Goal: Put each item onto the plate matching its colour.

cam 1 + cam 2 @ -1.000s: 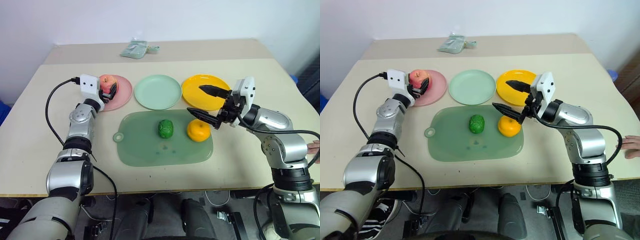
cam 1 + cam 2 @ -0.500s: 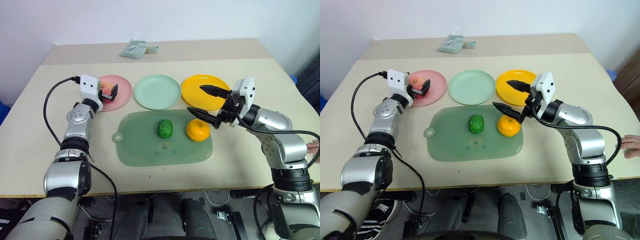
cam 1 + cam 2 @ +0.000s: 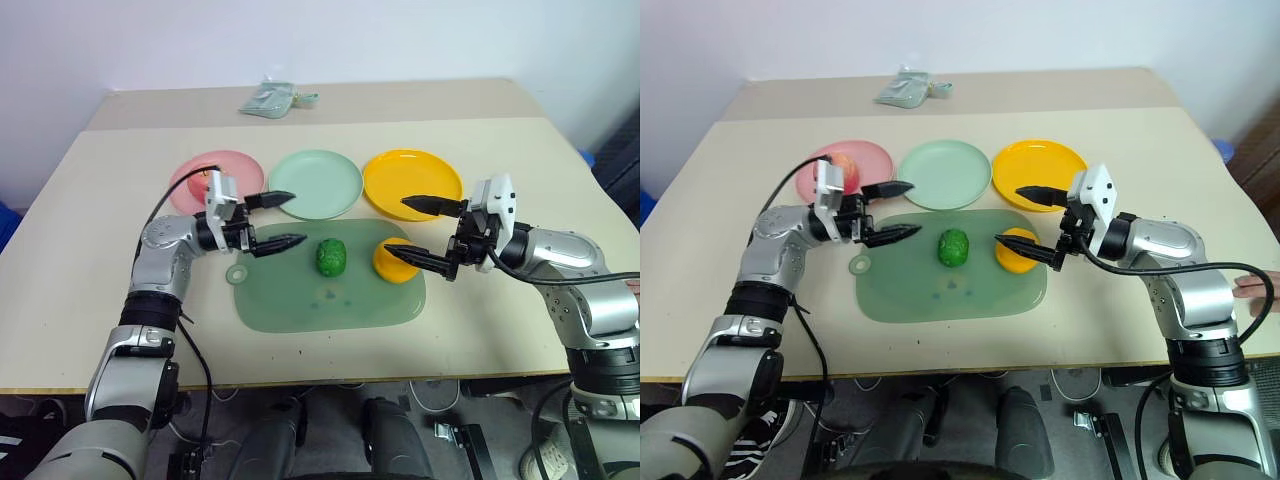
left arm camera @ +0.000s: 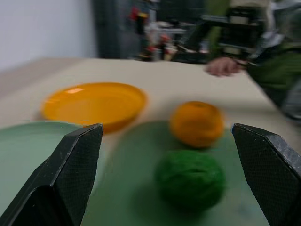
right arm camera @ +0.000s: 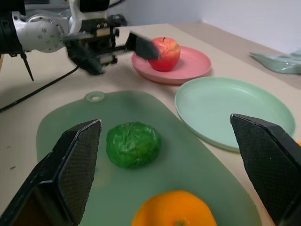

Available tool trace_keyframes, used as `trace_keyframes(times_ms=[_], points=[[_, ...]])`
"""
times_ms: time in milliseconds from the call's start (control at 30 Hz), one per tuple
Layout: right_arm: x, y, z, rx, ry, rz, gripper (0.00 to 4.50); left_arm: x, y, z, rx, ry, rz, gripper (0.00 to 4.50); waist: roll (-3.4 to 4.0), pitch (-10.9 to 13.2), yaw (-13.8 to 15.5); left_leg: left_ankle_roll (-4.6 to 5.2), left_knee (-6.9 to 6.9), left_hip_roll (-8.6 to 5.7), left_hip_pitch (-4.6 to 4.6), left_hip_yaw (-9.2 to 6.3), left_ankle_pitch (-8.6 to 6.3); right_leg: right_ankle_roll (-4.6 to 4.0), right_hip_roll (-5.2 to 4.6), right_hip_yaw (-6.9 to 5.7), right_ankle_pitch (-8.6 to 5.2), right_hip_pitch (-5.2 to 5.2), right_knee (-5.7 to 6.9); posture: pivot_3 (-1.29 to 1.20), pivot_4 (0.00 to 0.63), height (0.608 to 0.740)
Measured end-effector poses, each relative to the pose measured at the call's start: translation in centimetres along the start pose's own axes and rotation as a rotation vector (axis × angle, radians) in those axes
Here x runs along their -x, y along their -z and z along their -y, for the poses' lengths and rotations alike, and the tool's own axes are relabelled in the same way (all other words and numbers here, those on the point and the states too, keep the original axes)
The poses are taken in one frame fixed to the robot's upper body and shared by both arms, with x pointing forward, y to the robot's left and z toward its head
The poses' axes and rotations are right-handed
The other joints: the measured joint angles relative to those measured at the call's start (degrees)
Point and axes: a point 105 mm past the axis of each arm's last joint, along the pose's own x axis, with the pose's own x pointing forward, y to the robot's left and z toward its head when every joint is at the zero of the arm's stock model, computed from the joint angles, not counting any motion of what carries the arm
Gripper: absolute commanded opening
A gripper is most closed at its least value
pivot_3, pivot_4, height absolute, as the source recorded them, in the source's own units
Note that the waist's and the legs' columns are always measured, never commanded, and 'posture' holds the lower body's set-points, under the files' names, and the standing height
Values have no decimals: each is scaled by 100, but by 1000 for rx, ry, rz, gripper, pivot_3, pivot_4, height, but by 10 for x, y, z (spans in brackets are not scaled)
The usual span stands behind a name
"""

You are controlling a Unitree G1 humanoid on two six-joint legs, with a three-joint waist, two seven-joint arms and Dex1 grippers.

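The pinkish-red apple (image 5: 164,47) rests on the pink plate (image 3: 190,175) at the back left. The mint green plate (image 3: 315,183) and the yellow-orange plate (image 3: 412,182) beside it are bare. On the pale-green mat (image 3: 300,300) lie the dark green pepper (image 3: 331,256) and, to its right, the orange (image 3: 390,268). My left gripper (image 3: 298,217) is open and level at the mat's left end, pointing at the pepper and holding nothing. My right gripper (image 3: 394,226) is open at the mat's right end, its lower finger crossing in front of the orange.
A pale packet (image 3: 270,98) lies at the table's far edge. A person's hand (image 3: 1255,290) rests at the right edge of the table. A black cable loops from my left wrist over the pink plate.
My left gripper has opened and let go of the apple on the pink plate, then swung right and back to the mat's left end. My right gripper has drawn back slightly.
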Motion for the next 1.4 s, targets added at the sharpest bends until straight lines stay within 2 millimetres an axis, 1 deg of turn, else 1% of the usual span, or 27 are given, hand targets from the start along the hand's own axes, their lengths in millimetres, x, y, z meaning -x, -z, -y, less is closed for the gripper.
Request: trace_keyframes(times_ms=[133, 167, 267, 400, 467, 567, 700, 800, 833, 867, 967, 1033, 1067, 1100, 1167, 1267, 1333, 1367, 1400], points=[[0, 0, 0, -10, 8, 1, 4500, -27, 13, 15, 45, 104, -6, 4464, 0, 0, 25, 0, 0, -1, -3, 0, 0, 0, -2, 0, 0, 0, -3, 0, 150, 740], [0, -1, 0, -10, 9, 2, 4500, -31, 17, 16, 49, 119, -17, 4464, 0, 0, 26, 0, 0, -1, -2, 0, 0, 0, -2, 0, 0, 0, -3, 0, 150, 740], [-1, -2, 0, -4, 15, 5, 4500, -37, 28, 11, 14, 114, -98, 4464, 0, 0, 25, 0, 0, -1, -2, 2, 0, 0, -2, 0, 0, 0, -4, 0, 150, 740], [0, -3, 0, -2, 24, 5, 4500, -46, 39, 8, -17, 107, -142, 4464, -1, 0, 33, 1, 0, -1, -4, 2, -1, 0, -3, -1, 0, -1, -5, 0, 150, 740], [0, -3, 1, -1, 30, 5, 4500, -51, 46, 10, -19, 117, -165, 3936, -1, 0, 34, 2, 0, -2, -4, 3, -1, 0, -4, -1, 0, 0, -5, 0, 150, 740], [0, -3, 1, -1, 35, 5, 4500, -56, 49, 12, -17, 124, -156, 2752, -1, 0, 32, 2, 0, -2, -4, 2, -1, 1, -3, -1, 0, 0, -5, 0, 150, 740], [0, -3, 2, -1, 40, 5, 4500, -59, 49, 11, -26, 108, -149, 2752, -1, 0, 25, 2, 0, -2, -4, 1, -1, 1, -2, -1, 0, 0, -4, 0, 150, 740], [0, -3, 2, -1, 43, 5, 4500, -58, 44, 0, -36, 40, -130, 2752, -1, 1, 27, 2, 0, -2, -3, 1, -1, 1, -2, -1, 0, -1, -4, 0, 150, 740], [0, -3, 2, -1, 46, 5, 4500, -57, 40, -7, -41, -10, -117, 2752, -2, 1, 29, 2, 1, -2, -4, 0, -1, 1, -2, -2, 0, -1, -4, 0, 150, 740], [0, -3, 3, 0, 48, 5, 4500, -56, 33, -19, -55, -84, -96, 2752, -3, 2, 32, 2, 2, -2, -4, -1, -1, 1, -2, -2, 0, -1, -4, 0, 150, 740], [0, -3, 3, 1, 52, 5, 4500, -49, 4, -59, -96, -349, -16, 2752, -6, 3, 37, 2, 4, -2, -5, 0, -1, 2, -4, -2, 0, -1, -4, 0, 150, 740], [0, -3, 3, 2, 54, 5, 4500, -45, -12, -77, -114, -467, 22, 2752, -6, 3, 36, 4, 4, -3, -5, 2, -3, 3, -4, -2, 0, 1, -5, 0, 150, 740], [0, -3, 4, 3, 55, 5, 4500, -42, -16, -83, -115, -515, 30, 2752, -5, 3, 36, 5, 4, -4, -5, 2, -3, 4, -4, -2, 0, 1, -4, 0, 150, 740], [0, -3, 4, 4, 56, 4, 4500, -40, -16, -87, -115, -550, 30, 2752, -5, 3, 34, 4, 4, -4, -5, 2, -3, 4, -4, -2, 0, 1, -4, 0, 150, 740], [-2, -4, 5, 9, 63, 9, 4500, -35, -8, -95, -81, -665, 26, 2752, -5, 3, 25, 4, 4, -4, -4, 2, -2, 5, -3, -2, 1, 0, -3, 0, 150, 740], [-4, -4, 6, 11, 68, 14, 4500, -30, 5, -102, -20, -776, 8, 2752, -6, 3, 25, 5, 5, -4, -5, 2, -2, 6, -2, -2, 1, 0, -2, 0, 150, 740], [-5, -4, 6, 10, 68, 15, 4500, -33, 10, -103, -5, -799, -9, 3513, -6, 3, 26, 5, 5, -4, -5, 2, -2, 7, -2, -2, 2, 0, -2, 0, 150, 740], [-5, -4, 6, 11, 67, 15, 4500, -35, 11, -104, 1, -807, -21, 3796, -6, 3, 36, 5, 7, -5, -6, 2, -2, 9, -2, -2, 3, 2, -2, 0, 150, 740], [-6, -5, 6, 12, 66, 16, 4500, -36, 10, -105, 2, -819, -27, 4254, -6, 3, 38, 5, 7, -6, -6, 2, -2, 11, -3, -3, 4, 4, -4, 0, 150, 740]])
